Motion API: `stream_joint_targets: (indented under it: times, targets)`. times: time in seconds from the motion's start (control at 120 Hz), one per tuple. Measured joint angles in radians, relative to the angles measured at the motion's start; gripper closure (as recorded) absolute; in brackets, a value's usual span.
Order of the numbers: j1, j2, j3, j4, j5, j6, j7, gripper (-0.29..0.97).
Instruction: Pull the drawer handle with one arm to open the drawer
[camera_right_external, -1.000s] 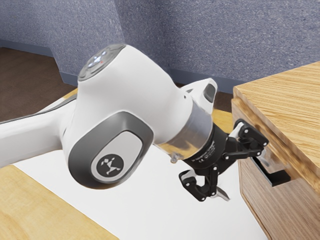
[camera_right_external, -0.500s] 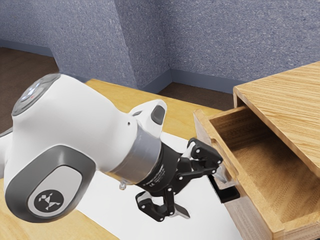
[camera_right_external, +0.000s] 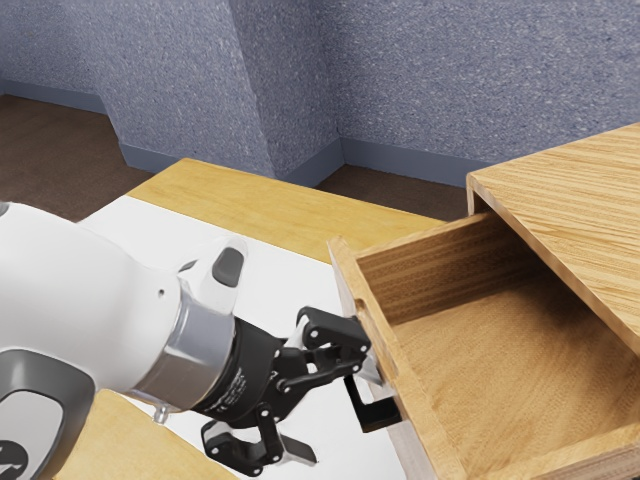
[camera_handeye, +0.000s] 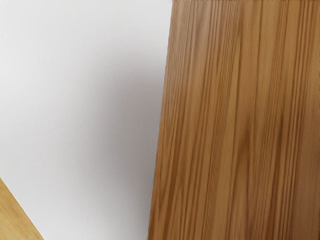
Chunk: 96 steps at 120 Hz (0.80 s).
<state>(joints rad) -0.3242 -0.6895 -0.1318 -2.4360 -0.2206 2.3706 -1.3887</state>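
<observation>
The drawer is a box of warm, oak-like wood with long straight grain, its walls plain flat boards with square edges. It stands well out of its cabinet, so the inner floor and walls lie open to the exterior view. The cabinet is the same wood, with a thick flat top, and sits at the exterior view's right, where the frame cuts it off. The drawer's lower right corner also runs out of frame. On the drawer's front face sits the handle, a short, matte black, bracket-shaped bar. Most of the front face is turned away from the exterior camera. The wrist view shows it up close as a broad, streaky brown panel with blurred vertical grain. The black pincer is released, its fingers spread wide. The upper finger's pale tip lies right at the handle, though I cannot tell whether it touches. The lower finger hangs well apart from the handle, over the smooth white mat. The mat covers part of the pale wooden desk. The arm is glossy white with a grey metal collar, and its base end is cut off by the exterior view's left edge. Behind it stands a speckled blue-grey wall.
</observation>
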Motion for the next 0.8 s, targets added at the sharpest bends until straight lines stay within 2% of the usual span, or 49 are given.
stream_joint_targets:
  times: [0.542, 0.642, 0.675, 0.733, 0.8]
  targets:
    - [0.01, -0.292, 0.047, -0.157, -0.005, -0.042, -0.007, 0.0]
    - [0.022, -0.335, 0.101, -0.059, 0.017, -0.154, -0.008, 0.0]
    - [0.024, -0.294, 0.128, 0.019, 0.038, -0.215, -0.009, 0.0]
    - [-0.01, -0.186, 0.228, 0.185, 0.069, -0.358, -0.009, 0.0]
    - [-0.042, -0.091, 0.293, 0.285, 0.095, -0.488, -0.008, 0.0]
